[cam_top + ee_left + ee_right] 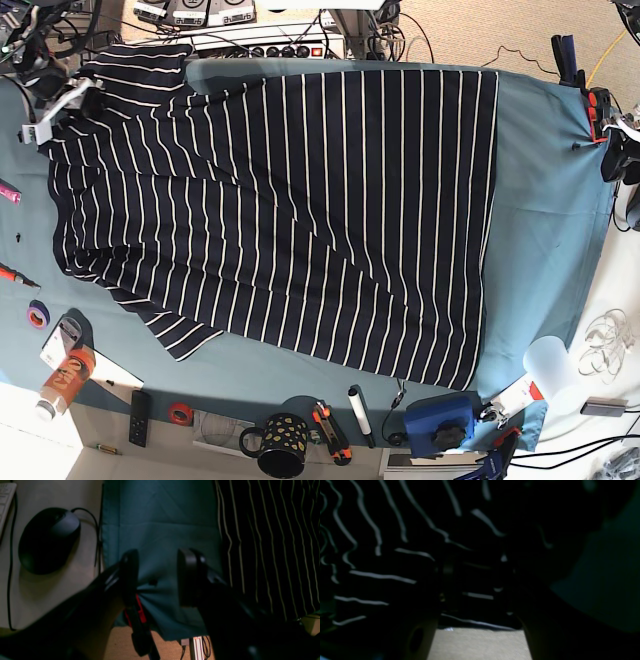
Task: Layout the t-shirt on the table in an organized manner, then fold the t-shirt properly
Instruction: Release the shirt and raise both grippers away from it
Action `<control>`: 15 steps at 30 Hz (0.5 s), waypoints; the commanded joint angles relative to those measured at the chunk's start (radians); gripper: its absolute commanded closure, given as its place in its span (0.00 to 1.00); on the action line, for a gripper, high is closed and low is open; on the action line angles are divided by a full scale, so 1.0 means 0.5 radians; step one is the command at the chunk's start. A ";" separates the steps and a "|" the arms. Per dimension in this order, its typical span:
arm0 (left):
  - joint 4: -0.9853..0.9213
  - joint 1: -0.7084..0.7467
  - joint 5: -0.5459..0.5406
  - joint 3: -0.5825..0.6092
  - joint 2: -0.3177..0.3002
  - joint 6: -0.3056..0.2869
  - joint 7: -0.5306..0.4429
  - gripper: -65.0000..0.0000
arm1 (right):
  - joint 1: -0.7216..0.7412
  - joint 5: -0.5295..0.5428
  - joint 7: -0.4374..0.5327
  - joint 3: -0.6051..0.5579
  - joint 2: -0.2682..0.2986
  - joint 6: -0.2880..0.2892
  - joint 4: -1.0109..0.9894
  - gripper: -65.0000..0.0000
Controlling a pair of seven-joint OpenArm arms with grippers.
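The t-shirt [300, 200], dark navy with thin white stripes, lies spread across most of the table [545, 220], with one sleeve reaching the far left corner. My left gripper [158, 577] hangs open over bare teal cloth at the table's right edge, nothing between its fingers [130, 572]; the t-shirt [270, 542] begins just beside it. In the base view that gripper [612, 155] sits at the far right. My right gripper [477, 585] hovers close over the t-shirt [382, 555] in a very dark view, its jaws apart with striped fabric showing in the gap. It is at the top left [50, 100].
A black mouse [48, 540] and a keyboard [6, 500] lie on the desk beyond the cloth edge. A red clamp [138, 610] pins the cloth. Along the near edge stand a mug [275, 445], a blue box [440, 420], an orange bottle [65, 380] and small tools.
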 commanded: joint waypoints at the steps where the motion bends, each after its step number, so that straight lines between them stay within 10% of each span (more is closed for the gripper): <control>1: 0.032 -0.003 -0.037 -0.017 -0.043 -0.006 -0.041 0.63 | -0.035 -0.040 -0.257 -0.046 -0.066 0.019 -0.031 0.62; 15: 0.032 0.070 -0.441 -0.015 -0.043 -0.008 0.225 0.63 | -0.084 -0.032 -0.286 0.230 0.010 0.019 -0.031 0.62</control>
